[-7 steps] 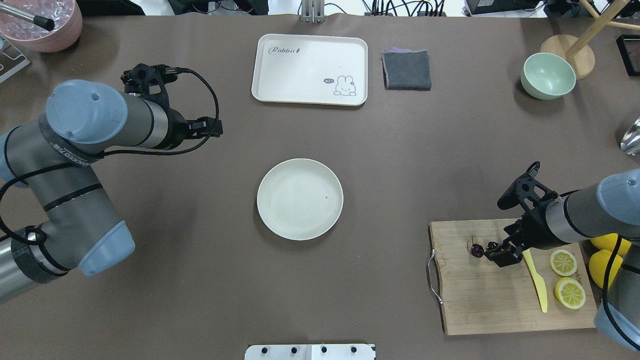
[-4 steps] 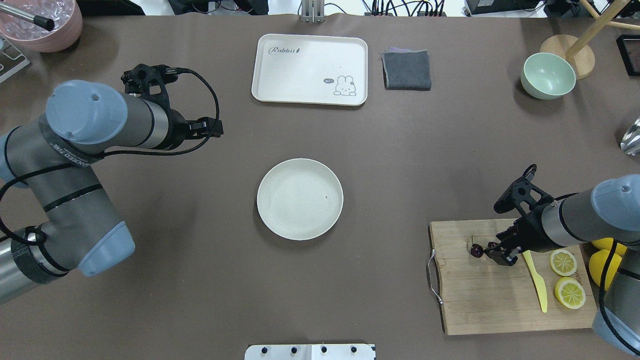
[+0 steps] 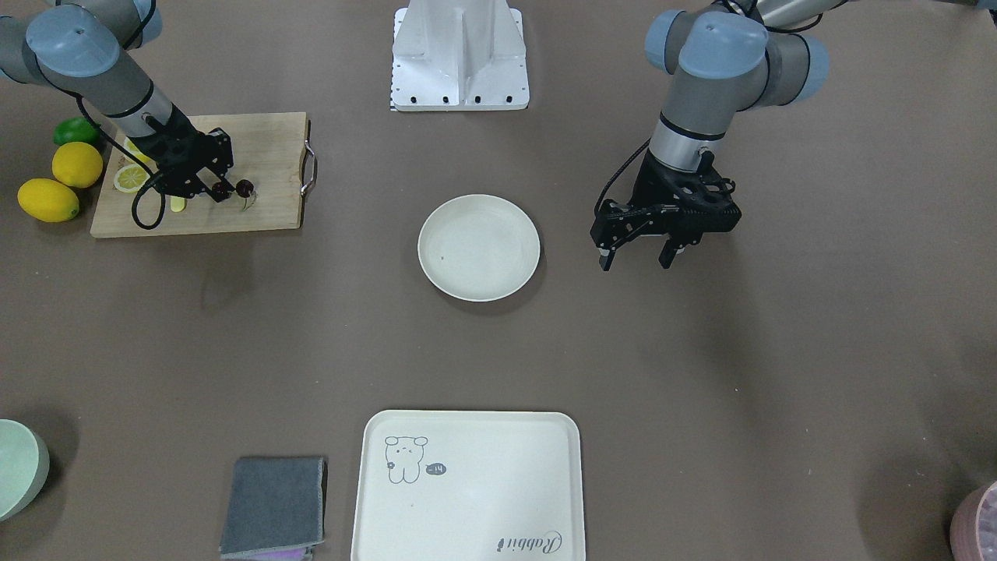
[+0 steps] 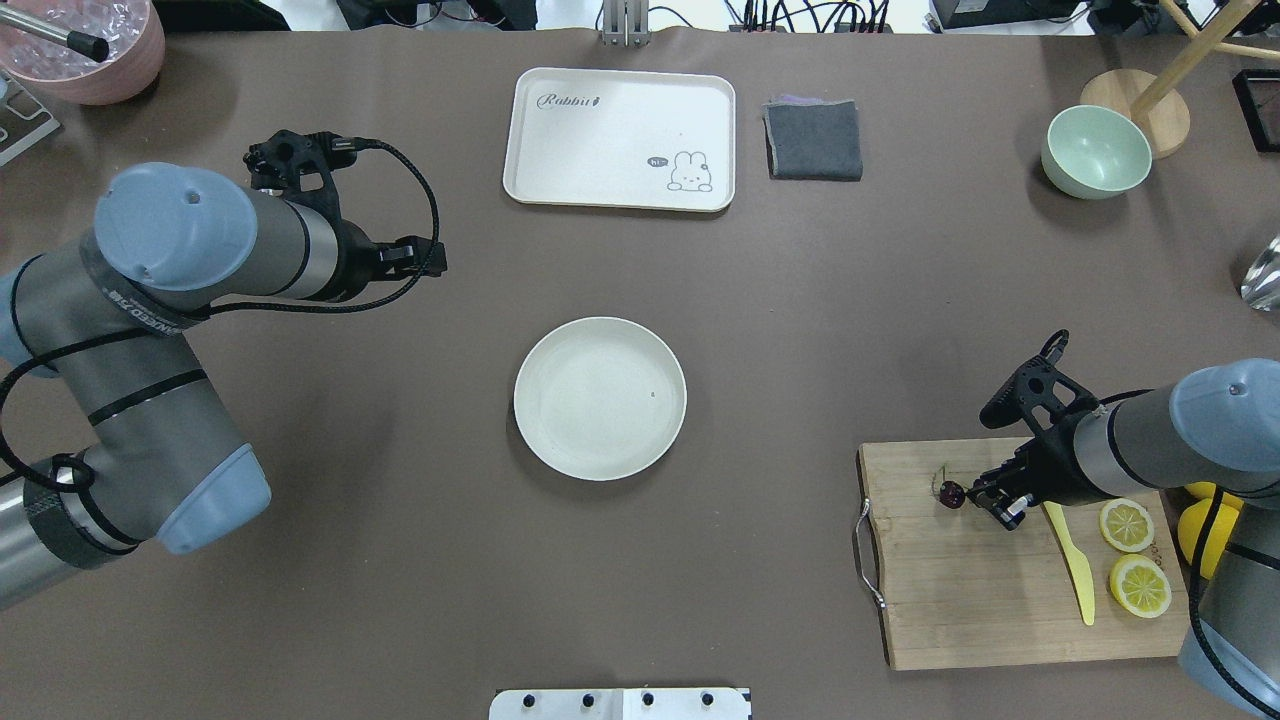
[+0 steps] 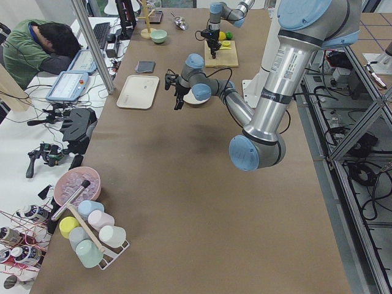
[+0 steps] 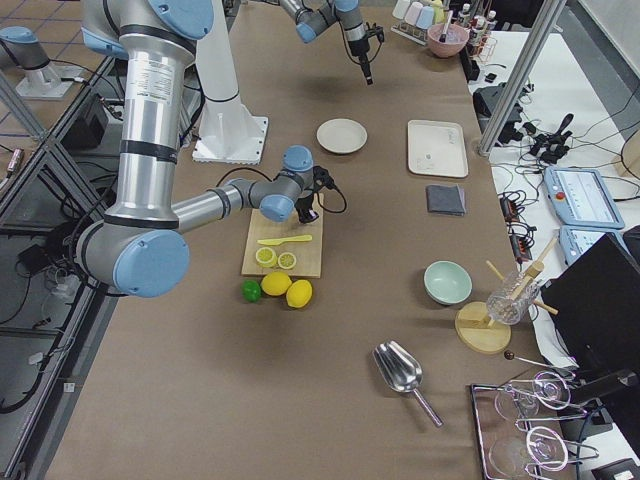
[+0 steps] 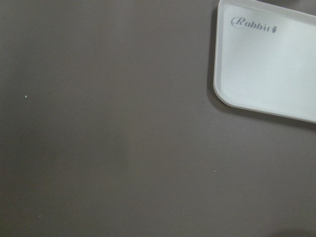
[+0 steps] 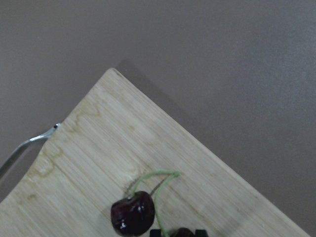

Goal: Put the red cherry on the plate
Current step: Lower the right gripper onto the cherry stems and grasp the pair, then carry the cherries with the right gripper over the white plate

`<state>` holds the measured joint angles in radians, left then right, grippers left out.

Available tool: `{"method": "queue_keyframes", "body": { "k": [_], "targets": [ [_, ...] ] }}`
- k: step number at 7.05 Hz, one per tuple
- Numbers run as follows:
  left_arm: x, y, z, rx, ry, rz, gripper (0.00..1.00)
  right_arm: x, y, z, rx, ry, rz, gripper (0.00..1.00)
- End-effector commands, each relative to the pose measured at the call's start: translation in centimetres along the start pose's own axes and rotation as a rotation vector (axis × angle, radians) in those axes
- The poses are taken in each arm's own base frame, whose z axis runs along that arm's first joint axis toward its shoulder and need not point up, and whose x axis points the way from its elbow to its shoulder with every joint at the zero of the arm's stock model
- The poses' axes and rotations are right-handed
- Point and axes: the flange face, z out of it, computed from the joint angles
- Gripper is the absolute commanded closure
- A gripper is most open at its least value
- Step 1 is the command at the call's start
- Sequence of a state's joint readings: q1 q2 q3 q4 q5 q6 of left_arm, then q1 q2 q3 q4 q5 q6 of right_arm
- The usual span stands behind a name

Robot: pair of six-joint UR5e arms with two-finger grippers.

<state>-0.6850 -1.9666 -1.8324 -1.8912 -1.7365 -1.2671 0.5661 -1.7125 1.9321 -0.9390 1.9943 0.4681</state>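
Right claw (image 4: 992, 497) has dropped lower over the cutting board (image 4: 960, 600), narrow around one of the cherries (image 4: 952, 494); grip unclear. They lie left-right, stems arching up-frame, lower right of the plate (image 4: 600, 398). Left claw (image 3: 632, 261) hangs wide.

I see a dark, shiny, smooth cherry (image 8: 132, 219) on a wood board (image 8: 89, 163) with lines in it. The board's handle (image 8: 24, 145) is bright metal. The plate (image 4: 600, 398) looks dull and smooth. The brown table (image 4: 400, 560) is dull. The grey cloth (image 4: 813, 140) looks soft.
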Motion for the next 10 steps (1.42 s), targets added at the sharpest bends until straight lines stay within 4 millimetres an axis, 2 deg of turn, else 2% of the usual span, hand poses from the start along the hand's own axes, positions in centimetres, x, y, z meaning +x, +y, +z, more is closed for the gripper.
{"method": "queue_keyframes", "body": {
  "k": [1, 3, 4, 5, 6, 7, 8, 10],
  "targets": [
    [0.2, 0.0, -0.1, -0.001, 0.004, 0.001, 0.02, -0.4, -1.3, -2.6, 0.045, -0.03, 0.01, 1.0],
    [0.2, 0.0, -0.1, -0.001, 0.004, 0.001, 0.02, -2.6, -5.6, -4.6, 0.102, -0.105, 0.063, 1.0],
    [0.1, 0.0, -0.1, -0.001, 0.003, 0.001, 0.02, -4.9, -9.7, -4.9, 0.122, -0.135, 0.156, 1.0],
    [-0.1, 0.0, 0.3, -0.002, -0.005, 0.0, 0.02, -8.0, -14.0, -5.5, 0.119, -0.136, 0.196, 1.0],
    [-0.3, 0.1, 0.5, -0.004, -0.011, -0.001, 0.02, -12.1, -17.9, -5.6, 0.118, -0.134, 0.244, 1.0],
    [-0.9, 0.2, 0.8, -0.009, -0.022, -0.002, 0.02, -15.4, -21.4, -4.6, 0.13, -0.107, 0.271, 1.0],
    [-1.7, 0.3, 1.4, -0.013, -0.038, -0.002, 0.02, -18.8, -24.4, -2.8, 0.148, -0.091, 0.288, 1.0],
    [-1.9, 0.4, 1.5, -0.014, -0.042, -0.001, 0.02, -22.4, -28.1, 0.9, 0.165, -0.044, 0.317, 1.0]
  ]
}}
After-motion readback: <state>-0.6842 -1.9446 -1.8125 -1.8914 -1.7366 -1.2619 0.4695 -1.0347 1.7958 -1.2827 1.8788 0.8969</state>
